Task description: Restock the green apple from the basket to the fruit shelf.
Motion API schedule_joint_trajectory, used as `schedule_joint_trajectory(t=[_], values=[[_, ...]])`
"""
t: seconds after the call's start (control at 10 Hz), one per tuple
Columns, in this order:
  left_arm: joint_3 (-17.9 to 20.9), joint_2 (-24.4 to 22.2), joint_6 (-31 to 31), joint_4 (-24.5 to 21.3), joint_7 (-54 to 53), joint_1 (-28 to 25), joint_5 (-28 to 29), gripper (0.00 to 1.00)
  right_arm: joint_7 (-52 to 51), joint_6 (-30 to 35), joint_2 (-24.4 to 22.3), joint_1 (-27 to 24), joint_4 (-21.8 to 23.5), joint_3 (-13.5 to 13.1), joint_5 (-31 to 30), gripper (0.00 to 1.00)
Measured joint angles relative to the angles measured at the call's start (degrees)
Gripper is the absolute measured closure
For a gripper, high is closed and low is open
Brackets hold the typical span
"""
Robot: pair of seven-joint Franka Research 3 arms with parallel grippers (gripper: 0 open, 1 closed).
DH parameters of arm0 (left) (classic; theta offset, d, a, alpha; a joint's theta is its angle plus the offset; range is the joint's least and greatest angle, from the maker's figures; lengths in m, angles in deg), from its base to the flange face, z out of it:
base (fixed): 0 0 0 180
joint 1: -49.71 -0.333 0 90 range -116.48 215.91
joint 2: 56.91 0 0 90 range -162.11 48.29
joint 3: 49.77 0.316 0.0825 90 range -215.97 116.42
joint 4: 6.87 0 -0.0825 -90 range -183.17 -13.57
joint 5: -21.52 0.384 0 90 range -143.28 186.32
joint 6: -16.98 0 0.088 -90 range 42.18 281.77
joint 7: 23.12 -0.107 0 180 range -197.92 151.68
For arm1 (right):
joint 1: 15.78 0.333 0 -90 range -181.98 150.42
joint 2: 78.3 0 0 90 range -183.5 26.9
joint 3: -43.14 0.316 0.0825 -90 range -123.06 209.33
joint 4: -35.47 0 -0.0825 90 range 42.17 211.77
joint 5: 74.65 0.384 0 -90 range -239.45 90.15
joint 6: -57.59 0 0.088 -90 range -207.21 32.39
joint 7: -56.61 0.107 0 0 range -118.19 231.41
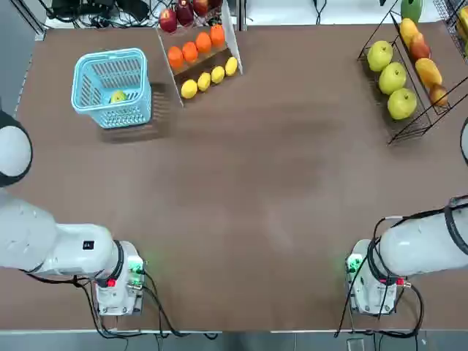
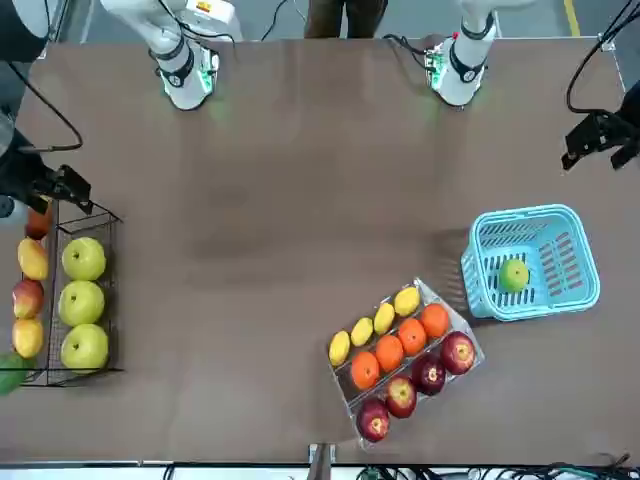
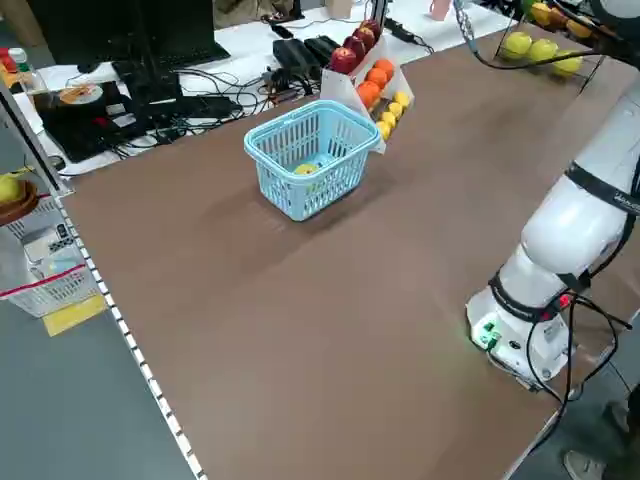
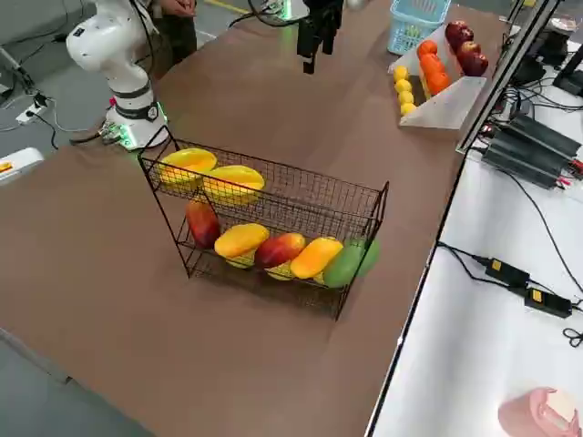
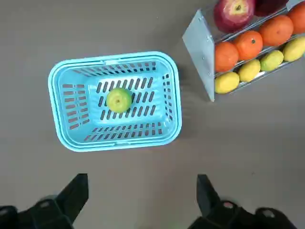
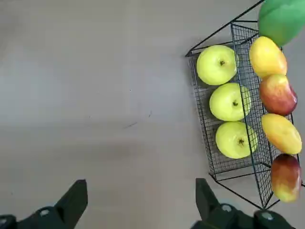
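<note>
The left tool (image 5: 142,200) hangs above the worktop (image 1: 248,190) with its fingers spread wide, grasping nothing. The green apple (image 5: 118,100) lies inside the blue basket (image 5: 175,102), beyond the fingertips, untouched. The right tool (image 6: 140,202), equally spread and empty, hovers near the fruit shelf (image 6: 224,167).

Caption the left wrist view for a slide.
Open left gripper above the blue basket holding one green apple, beside a stand of fruit.

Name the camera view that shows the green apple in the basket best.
The left wrist view: the green apple sits unobstructed, seen straight down inside the basket. Top, front and left side views show it smaller; the right side view hides it.
</note>
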Motion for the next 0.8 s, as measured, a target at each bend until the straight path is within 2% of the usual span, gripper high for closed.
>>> schedule_joint_trajectory(t=[0.4, 0.8], values=[[0.4, 1.1, 0.0, -0.2, -0.8, -0.5, 0.2, 0.00, 0.0, 0.1, 0.0, 0.0, 0.0, 0.1, 0.0, 0.00], [1.4, 6.2, 3.1, -0.4, -4.9, -5.1, 1.0, 0.00, -0.7, -1.0, 0.5, 0.5, 0.3, 1.0, 2.3, 0.00]])
